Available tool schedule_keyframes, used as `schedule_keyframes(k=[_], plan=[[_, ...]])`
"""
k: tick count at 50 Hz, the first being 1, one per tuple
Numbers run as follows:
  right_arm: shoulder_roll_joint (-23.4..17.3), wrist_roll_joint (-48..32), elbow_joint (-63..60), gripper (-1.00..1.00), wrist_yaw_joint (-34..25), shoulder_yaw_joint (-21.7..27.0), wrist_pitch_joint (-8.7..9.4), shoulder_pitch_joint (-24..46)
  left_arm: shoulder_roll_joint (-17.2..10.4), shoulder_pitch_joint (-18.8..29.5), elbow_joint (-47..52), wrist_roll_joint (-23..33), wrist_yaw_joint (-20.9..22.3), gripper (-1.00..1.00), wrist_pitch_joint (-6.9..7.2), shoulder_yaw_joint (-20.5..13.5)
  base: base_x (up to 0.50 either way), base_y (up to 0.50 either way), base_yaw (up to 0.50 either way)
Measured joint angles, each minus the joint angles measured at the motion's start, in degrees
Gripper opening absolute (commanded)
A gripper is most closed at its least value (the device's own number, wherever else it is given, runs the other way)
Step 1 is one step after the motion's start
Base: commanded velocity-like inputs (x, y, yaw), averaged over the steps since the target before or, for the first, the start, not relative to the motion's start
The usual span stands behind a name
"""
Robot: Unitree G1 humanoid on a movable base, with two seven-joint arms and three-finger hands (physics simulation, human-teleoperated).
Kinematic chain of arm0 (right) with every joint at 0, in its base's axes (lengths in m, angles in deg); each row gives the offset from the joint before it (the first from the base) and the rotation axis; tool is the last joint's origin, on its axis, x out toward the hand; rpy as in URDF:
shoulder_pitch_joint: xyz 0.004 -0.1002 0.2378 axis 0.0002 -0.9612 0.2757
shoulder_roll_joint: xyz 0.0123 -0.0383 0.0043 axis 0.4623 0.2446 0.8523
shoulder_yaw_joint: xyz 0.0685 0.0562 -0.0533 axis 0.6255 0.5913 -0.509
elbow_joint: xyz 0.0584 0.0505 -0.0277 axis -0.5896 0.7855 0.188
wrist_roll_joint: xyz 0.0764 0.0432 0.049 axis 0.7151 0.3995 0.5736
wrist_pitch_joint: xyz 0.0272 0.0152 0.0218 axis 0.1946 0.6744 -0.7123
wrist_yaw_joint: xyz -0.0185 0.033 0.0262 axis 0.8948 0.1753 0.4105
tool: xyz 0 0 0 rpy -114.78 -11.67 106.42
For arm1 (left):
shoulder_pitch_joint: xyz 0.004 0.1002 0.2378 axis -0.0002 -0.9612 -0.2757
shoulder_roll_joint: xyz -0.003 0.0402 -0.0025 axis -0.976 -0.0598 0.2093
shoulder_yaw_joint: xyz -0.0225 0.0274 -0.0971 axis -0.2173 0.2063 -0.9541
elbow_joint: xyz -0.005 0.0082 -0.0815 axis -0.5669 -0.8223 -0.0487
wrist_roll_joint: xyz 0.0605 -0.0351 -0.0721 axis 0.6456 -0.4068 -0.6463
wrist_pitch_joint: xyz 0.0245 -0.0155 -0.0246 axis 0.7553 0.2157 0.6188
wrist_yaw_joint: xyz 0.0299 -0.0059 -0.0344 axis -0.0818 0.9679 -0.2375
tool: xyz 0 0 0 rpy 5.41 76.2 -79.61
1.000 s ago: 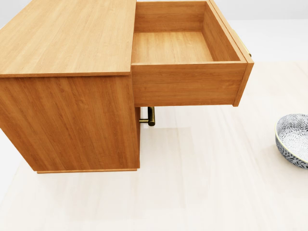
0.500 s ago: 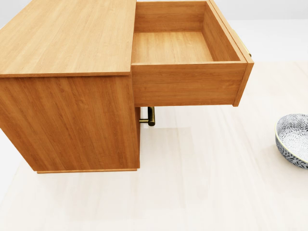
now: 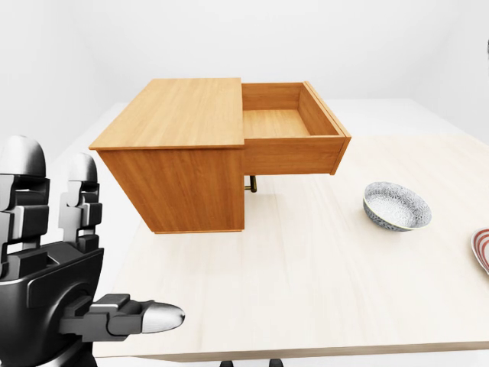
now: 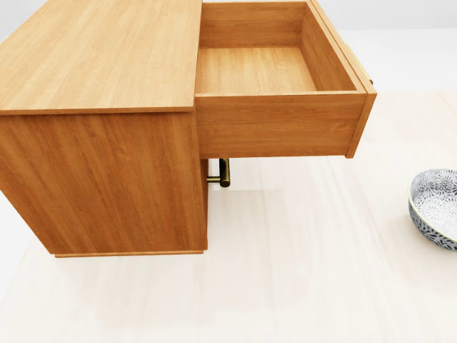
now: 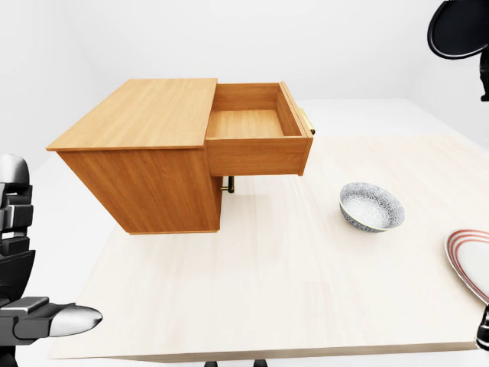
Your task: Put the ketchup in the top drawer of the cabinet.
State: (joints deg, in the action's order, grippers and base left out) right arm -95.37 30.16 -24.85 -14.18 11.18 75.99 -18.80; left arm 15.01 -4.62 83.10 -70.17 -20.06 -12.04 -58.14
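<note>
The cabinet [image 3: 183,153] is seen standing toward the far left part of the tabletop [image 3: 306,260], with its top drawer [image 3: 290,122] pulled fully out toward the right edge and lying bare inside. Below it, the brass handle [image 4: 223,172] of a lower drawer can be made out in the head view. Nothing has changed over the last second: the head view is matched exactly by the earlier ones, with cabinet, drawer and patterned bowl [image 5: 371,206] in the same places, so neither the base nor the scene has been moved.

The ketchup is not shown in any view; its place cannot be told. The bowl is set right of the cabinet, well apart from it, and a red-rimmed plate [image 5: 470,267] is cut by the right edge of the right-eye view.

The left hand [image 3: 53,267] is raised at the lower left of the left-eye view, fingers [image 3: 80,202] spread upright, thumb stretched out, with nothing held. Of the right hand only dark fragments [image 5: 458,27] are seen at the right edge of the right-eye view, so whether it is spread or clenched, or holding anything, cannot be told.

The opening step is judged done, since the drawer stands ready. The pause suggests that the bottle is yet to be found and fetched, or is carried out of sight.
</note>
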Motion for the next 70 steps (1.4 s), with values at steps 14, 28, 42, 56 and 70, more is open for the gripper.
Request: schedule_keyframes(k=[14,28,42,56,70], plan=[[7.49,-10.18,3.17,-1.00,0.00,-6.65,0.00,14.42,-0.31,0.56,0.00,-0.72,-0.27,1.00,0.00,-0.75,0.00,0.00,0.00],[10.26,-13.30,6.98,-1.00,0.00,-8.64,0.00,20.92,-0.39,0.67,0.00,-0.94,-0.43,1.00,0.00,-0.90,0.00,0.00,0.00],[17.51,-17.38,43.92,-1.00,0.00,-11.41,0.00,48.97,-0.58,1.09,0.00,-1.46,-0.74,1.00,0.00,-1.41,0.00,0.00,0.00],[23.81,-19.45,62.98,-1.00,0.00,-13.11,0.00,61.54,-0.80,1.40,0.00,-1.61,-1.00,1.00,0.00,-1.45,0.00,0.00,0.00],[28.12,-18.99,68.86,-1.00,0.00,-12.31,0.00,65.27,-0.89,1.40,0.00,-1.54,-1.03,1.00,0.00,-1.18,0.00,0.00,0.00]])
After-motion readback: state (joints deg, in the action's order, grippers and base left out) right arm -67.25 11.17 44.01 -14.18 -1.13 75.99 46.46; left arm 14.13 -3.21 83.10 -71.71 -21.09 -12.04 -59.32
